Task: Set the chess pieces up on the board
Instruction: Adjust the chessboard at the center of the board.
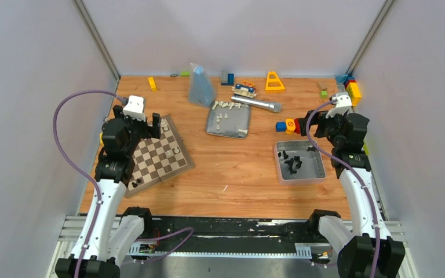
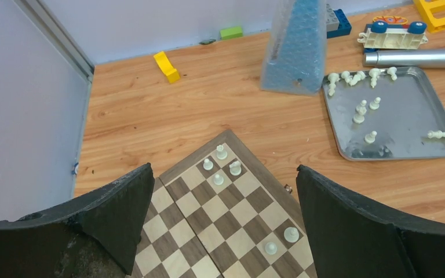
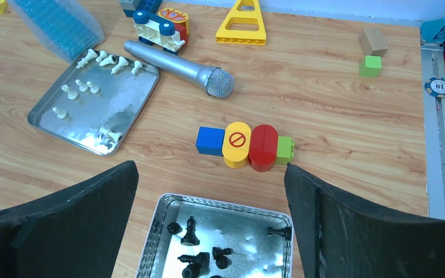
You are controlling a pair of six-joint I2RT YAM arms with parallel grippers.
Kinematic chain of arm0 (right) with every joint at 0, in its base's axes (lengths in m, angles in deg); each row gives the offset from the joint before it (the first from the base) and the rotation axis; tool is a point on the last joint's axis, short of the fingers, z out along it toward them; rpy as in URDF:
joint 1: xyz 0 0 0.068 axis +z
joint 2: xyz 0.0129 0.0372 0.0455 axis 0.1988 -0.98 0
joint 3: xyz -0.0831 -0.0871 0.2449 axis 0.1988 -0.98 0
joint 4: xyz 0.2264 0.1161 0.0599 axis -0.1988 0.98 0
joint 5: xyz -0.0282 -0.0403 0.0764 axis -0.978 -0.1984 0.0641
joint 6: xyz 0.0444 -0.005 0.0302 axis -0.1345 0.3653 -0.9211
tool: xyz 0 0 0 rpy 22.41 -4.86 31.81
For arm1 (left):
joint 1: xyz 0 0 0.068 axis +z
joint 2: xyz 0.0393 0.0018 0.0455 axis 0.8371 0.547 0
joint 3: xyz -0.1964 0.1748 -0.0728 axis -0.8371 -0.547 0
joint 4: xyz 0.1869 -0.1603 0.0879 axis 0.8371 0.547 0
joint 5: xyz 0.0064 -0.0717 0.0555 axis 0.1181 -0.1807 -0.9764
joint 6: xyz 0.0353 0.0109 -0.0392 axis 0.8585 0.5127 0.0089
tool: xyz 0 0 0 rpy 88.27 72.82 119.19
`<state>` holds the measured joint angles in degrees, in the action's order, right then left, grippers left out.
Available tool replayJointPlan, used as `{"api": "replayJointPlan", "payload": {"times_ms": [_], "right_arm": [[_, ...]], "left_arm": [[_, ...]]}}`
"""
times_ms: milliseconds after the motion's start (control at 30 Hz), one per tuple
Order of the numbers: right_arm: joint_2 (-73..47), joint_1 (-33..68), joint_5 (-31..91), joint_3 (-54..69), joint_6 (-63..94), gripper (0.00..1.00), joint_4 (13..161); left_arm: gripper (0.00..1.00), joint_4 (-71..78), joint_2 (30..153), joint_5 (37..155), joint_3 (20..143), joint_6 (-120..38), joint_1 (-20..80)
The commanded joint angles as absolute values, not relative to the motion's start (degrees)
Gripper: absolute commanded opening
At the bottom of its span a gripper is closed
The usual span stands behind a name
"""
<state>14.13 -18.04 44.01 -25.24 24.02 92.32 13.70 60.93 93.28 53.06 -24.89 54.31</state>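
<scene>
The board [image 1: 157, 157] lies at the left, turned at an angle. A few cream-white chess pieces [image 2: 218, 179] stand at its far corner, two more [image 2: 291, 234] near its right edge, and black ones [image 1: 139, 181] at its near corner. My left gripper [image 1: 139, 123] hovers over the board's far part, open and empty; it also shows in the left wrist view [image 2: 225, 171]. My right gripper [image 1: 331, 132] is open and empty above the far edge of a grey tray [image 3: 220, 200] holding several black pieces [image 3: 190, 231]. More white pieces [image 2: 362, 107] lie in a flat silver tray [image 2: 408, 119].
A bubble-wrap bag [image 1: 200, 86], a silver microphone [image 3: 177, 66], a toy car [image 3: 159, 23], a row of coloured blocks [image 3: 246, 145], a yellow triangle [image 1: 274, 81] and loose blocks along the back and right edges. Walls close in on three sides.
</scene>
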Motion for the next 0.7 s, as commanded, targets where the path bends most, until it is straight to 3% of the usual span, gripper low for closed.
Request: {"api": "replayJointPlan", "payload": {"times_ms": [0, 500, 667], "right_arm": [[14.52, -18.3, 44.73, -24.43, 23.43, 1.0, 89.68], [14.17, -18.32, 45.57, -24.57, 24.0, 1.0, 89.58], [13.7, -18.32, 46.0, -24.65, 24.32, 1.0, 89.57]], "left_arm": [[1.0, 12.13, 60.82, 93.87, 52.72, -25.14, 54.73], [1.0, 15.3, 62.09, 90.56, 55.22, -20.64, 54.73], [1.0, 23.21, 72.0, 89.22, 63.79, -16.88, 54.73]]}}
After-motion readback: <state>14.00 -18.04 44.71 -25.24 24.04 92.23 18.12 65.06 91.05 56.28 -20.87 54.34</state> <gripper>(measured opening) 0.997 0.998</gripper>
